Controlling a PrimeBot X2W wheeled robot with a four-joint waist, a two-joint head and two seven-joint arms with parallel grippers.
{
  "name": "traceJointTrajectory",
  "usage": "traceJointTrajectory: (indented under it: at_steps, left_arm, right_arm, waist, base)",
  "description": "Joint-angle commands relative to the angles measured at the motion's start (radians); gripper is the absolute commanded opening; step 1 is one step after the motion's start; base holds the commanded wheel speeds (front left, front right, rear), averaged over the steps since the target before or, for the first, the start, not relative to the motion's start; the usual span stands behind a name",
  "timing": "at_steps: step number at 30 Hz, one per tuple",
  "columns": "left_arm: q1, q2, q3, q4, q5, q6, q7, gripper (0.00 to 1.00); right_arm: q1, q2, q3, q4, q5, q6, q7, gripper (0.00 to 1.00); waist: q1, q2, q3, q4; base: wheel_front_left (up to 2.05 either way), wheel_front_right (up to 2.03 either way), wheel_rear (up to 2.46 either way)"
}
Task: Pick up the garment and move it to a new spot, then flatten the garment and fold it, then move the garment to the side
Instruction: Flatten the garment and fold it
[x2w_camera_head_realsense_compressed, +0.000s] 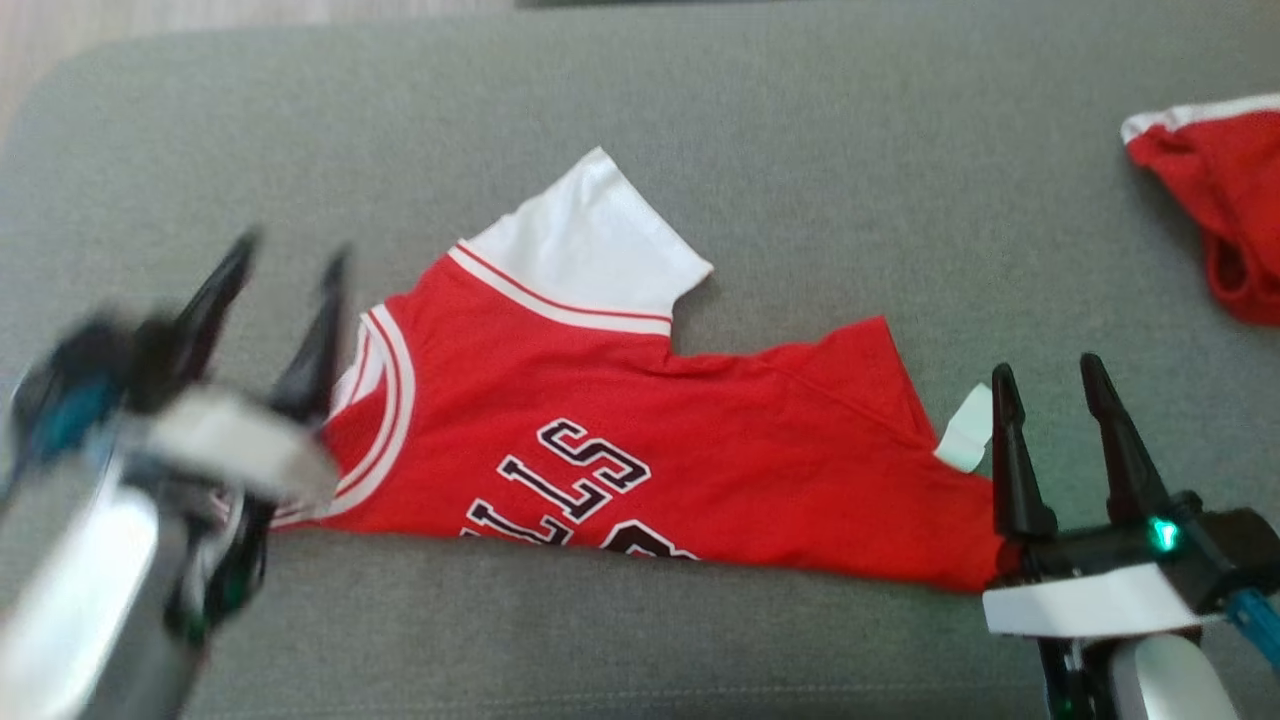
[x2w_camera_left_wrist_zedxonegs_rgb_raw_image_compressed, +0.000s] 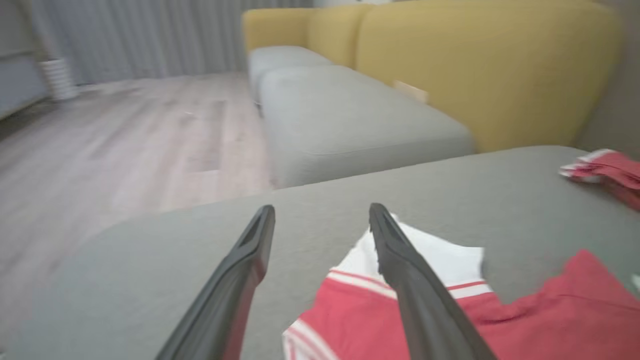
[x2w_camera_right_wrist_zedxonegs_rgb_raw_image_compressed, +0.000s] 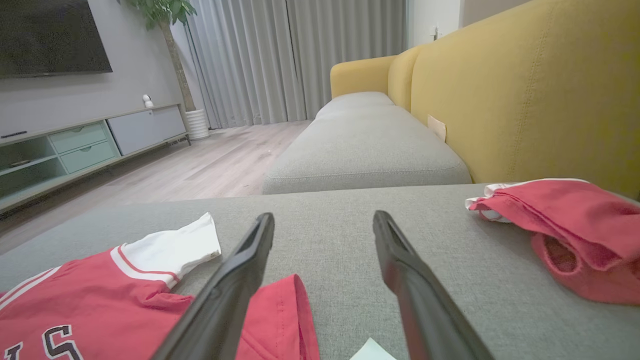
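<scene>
Between your open, empty grippers lies the red jersey (x2w_camera_head_realsense_compressed: 700, 450), collar by the left gripper (x2w_camera_head_realsense_compressed: 293, 247), hem by the right gripper (x2w_camera_head_realsense_compressed: 1046, 366); wrist views add a yellow sofa (x2w_camera_right_wrist_zedxonegs_rgb_raw_image_compressed: 525, 100).

A crumpled red cloth (x2w_camera_right_wrist_zedxonegs_rgb_raw_image_compressed: 565, 230) with white trim lies on the grey cushion (x2w_camera_head_realsense_compressed: 800, 120), near the yellow sofa back (x2w_camera_right_wrist_zedxonegs_rgb_raw_image_compressed: 525, 100). Beyond are a grey seat (x2w_camera_right_wrist_zedxonegs_rgb_raw_image_compressed: 365, 150), wood floor (x2w_camera_right_wrist_zedxonegs_rgb_raw_image_compressed: 215, 165), pale curtains (x2w_camera_right_wrist_zedxonegs_rgb_raw_image_compressed: 280, 60), a dark TV (x2w_camera_right_wrist_zedxonegs_rgb_raw_image_compressed: 50, 35), a low cabinet (x2w_camera_right_wrist_zedxonegs_rgb_raw_image_compressed: 85, 140) and a potted plant (x2w_camera_right_wrist_zedxonegs_rgb_raw_image_compressed: 197, 124).
</scene>
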Motion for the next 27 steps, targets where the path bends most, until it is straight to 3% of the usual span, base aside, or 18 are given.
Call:
traceJointTrajectory:
  at_steps: [1,4,7,14,20,27]
  left_arm:
    - [-0.115,0.040,0.035,-0.007,-0.015,-0.044,0.031,1.00]
    - [-0.303,0.031,-0.003,0.082,-0.126,-0.184,0.174,1.00]
    - [-0.469,0.030,-0.057,0.156,-0.218,-0.233,0.329,1.00]
    - [-0.740,0.061,-0.297,0.205,-0.351,-0.245,0.529,1.00]
    - [-0.896,0.129,-0.521,0.269,-0.331,-0.245,0.514,1.00]
    - [-1.006,0.166,-0.655,0.376,-0.309,-0.245,0.428,1.00]
  right_arm:
    - [-0.053,-0.016,0.029,-0.041,-0.010,0.007,-0.006,1.00]
    - [-0.084,-0.023,0.033,-0.056,-0.016,0.007,-0.006,1.00]
    - [-0.110,-0.024,0.030,-0.068,-0.018,0.007,-0.006,1.00]
    - [-0.161,-0.017,0.041,-0.084,-0.016,0.007,-0.006,1.00]
    - [-0.204,-0.011,0.056,-0.087,-0.009,0.007,-0.006,1.00]
    - [-0.232,-0.007,0.064,-0.090,-0.007,0.007,-0.006,1.00]
  waist:
    - [0.0000,0.0000,0.049,-0.006]
    - [0.0000,0.0000,0.104,-0.021]
    - [0.0000,0.0000,0.153,-0.040]
    - [0.0000,0.0000,0.248,-0.077]
    - [0.0000,0.0000,0.303,-0.111]
    - [0.0000,0.0000,0.332,-0.139]
  base:
    - [0.00,0.00,0.00]
    - [0.00,0.00,0.00]
    - [0.00,0.00,0.00]
    - [0.00,0.00,0.00]
    - [0.00,0.00,0.00]
    - [0.00,0.00,0.00]
